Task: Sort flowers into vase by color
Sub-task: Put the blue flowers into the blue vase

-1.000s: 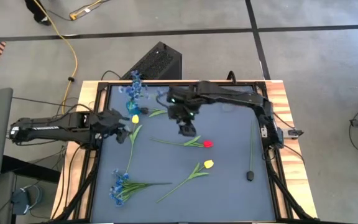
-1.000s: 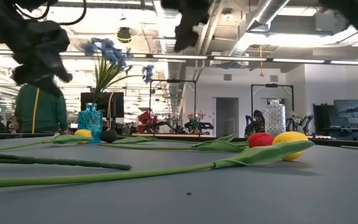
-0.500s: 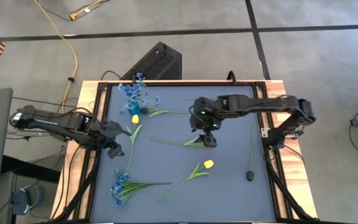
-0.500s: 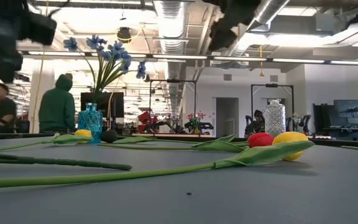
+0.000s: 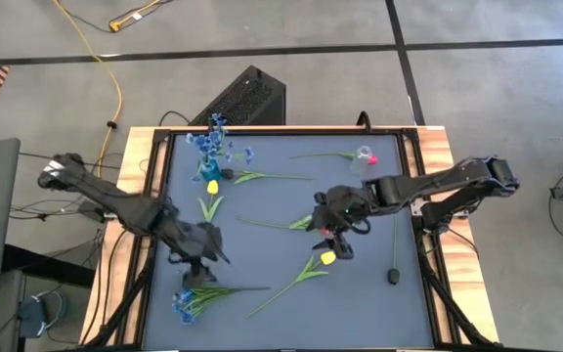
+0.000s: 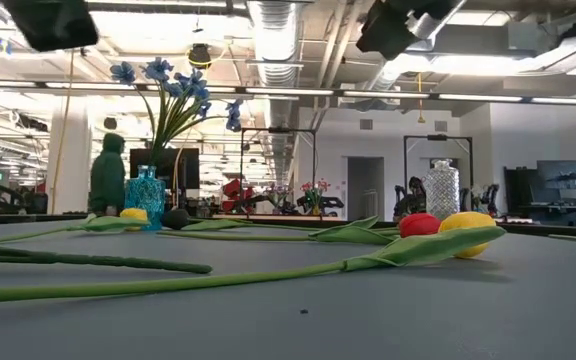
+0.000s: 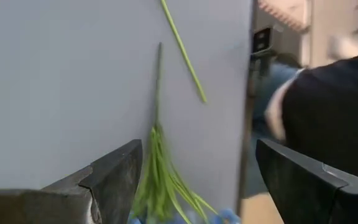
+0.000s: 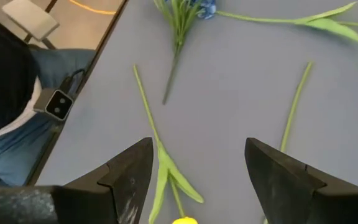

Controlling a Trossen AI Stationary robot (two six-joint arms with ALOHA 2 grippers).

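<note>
The left tool (image 5: 199, 270) is seen high over the near left part of the blue counter (image 5: 360, 293), and its two fingers are spread wide with nothing between them. Just beside it, toward the near edge, a bunch of blue flowers (image 5: 190, 296) lies flat on the counter. In the left wrist view the green stems of this bunch (image 7: 161, 180) are seen between the two dark fingers (image 7: 114, 177), but they are not touched.

The right tool (image 5: 332, 238) is held over the middle of the counter, and its fingers are also spread wide and empty. A yellow tulip (image 5: 326, 257) lies just beside it, on the near side. In the right wrist view the top of this tulip (image 8: 184, 220) shows between the fingers (image 8: 129, 174). A red tulip lies under the right tool, and only its green stem (image 5: 267, 224) is clearly seen from above.

A second yellow tulip (image 5: 212, 187) lies near the far left corner. Close to it stands a small blue glass vase (image 6: 147, 196) with blue flowers (image 6: 173, 85) standing upright in it. Another red flower (image 5: 370, 158) is seen at the far right of the counter, beside something clear that cannot be made out.
</note>
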